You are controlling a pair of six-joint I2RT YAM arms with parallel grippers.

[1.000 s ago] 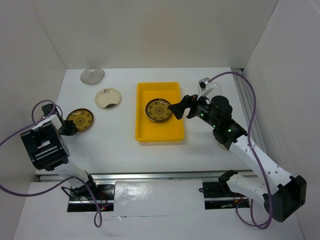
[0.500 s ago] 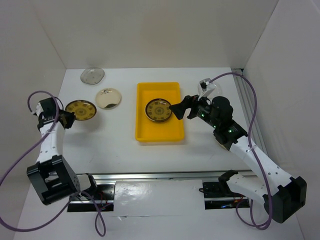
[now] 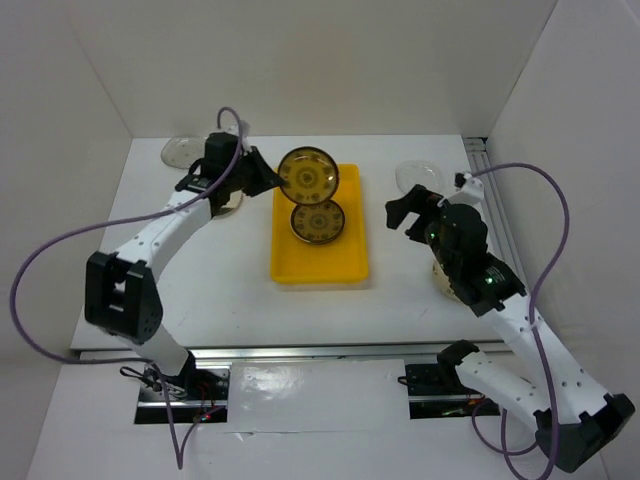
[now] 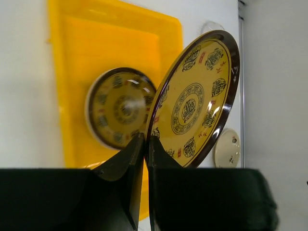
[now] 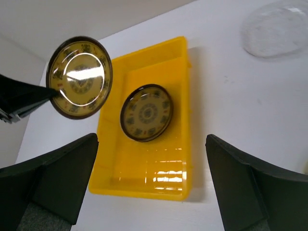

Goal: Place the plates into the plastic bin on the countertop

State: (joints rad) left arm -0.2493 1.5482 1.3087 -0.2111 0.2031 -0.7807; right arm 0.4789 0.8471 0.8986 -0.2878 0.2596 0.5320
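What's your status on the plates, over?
Left gripper shut on patterned plate, held on edge over the yellow bin. Right gripper open, empty, beside bin. One matching plate already in bin. Nothing blocking the drop.

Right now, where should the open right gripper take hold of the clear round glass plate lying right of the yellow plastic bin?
Probably at the rim of the clear round glass plate, on the edge nearest the right gripper, approaching low from the robot's side. It lies flat on the white countertop, so only its thin rim offers a pinch.
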